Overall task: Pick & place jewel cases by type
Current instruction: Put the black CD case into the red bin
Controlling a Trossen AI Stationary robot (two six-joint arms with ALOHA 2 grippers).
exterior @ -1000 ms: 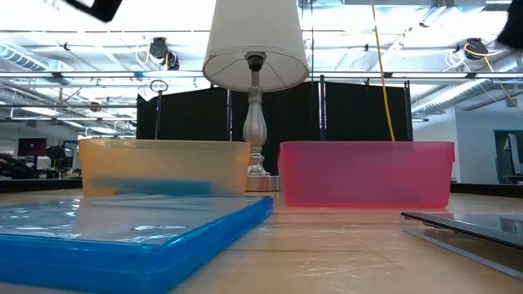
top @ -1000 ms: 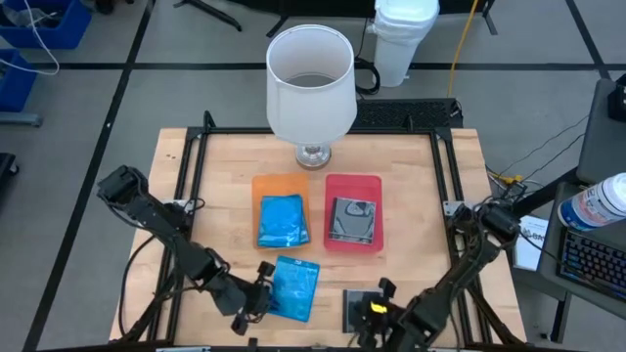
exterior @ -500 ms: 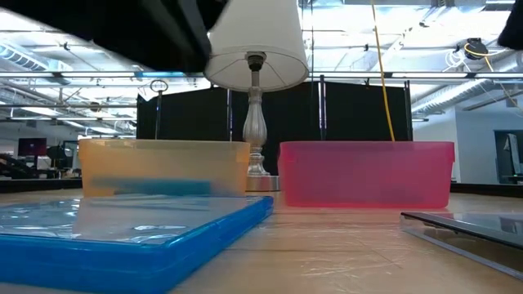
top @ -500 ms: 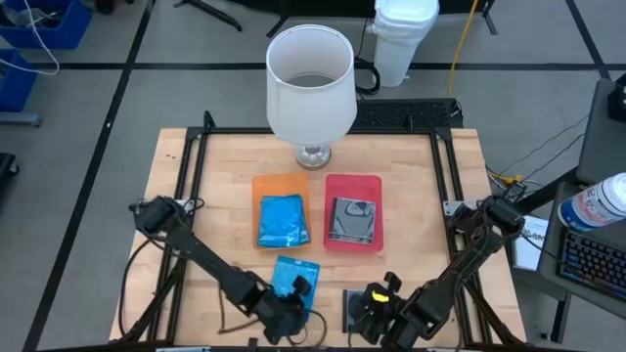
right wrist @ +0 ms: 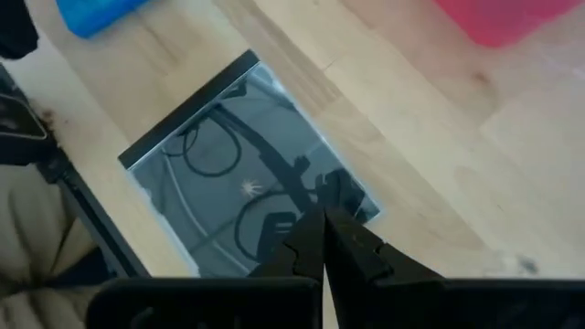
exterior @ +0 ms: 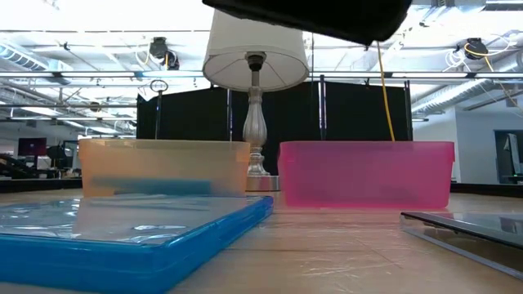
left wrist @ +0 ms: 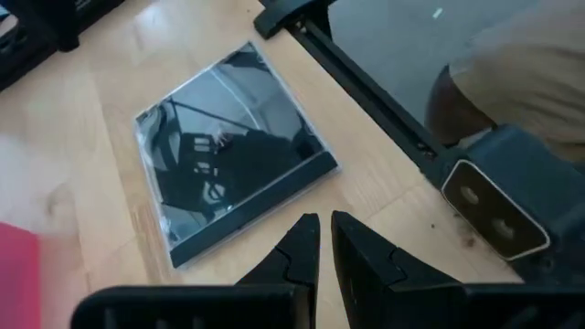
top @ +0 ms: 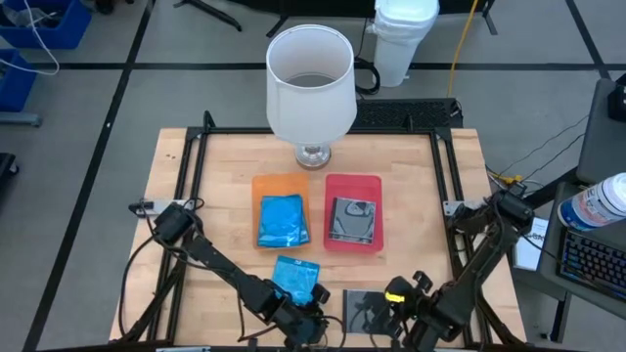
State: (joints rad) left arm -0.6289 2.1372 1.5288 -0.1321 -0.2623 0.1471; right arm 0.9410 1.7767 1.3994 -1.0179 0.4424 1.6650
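Jewel cases lie in four places on my wooden table, seen from above. A big white lamp stands at the far middle of it. In front of the lamp sit two trays side by side: an orange tray holding two stacked blue jewel cases, and a red tray holding a dark jewel case. Nearer the front edge, another blue jewel case lies flat on the bare wood, and just beside it, to its right, a second dark jewel case lies flat too.

My left arm reaches in low across the front, and my left gripper hangs above the wood just short of one edge of that loose dark case, fingers nearly together with a thin gap and nothing between them. My right gripper hangs directly over the same dark case, its fingers clenched tight on nothing. From table height, the loose blue case fills the near left and the dark one shows edge-on at right.
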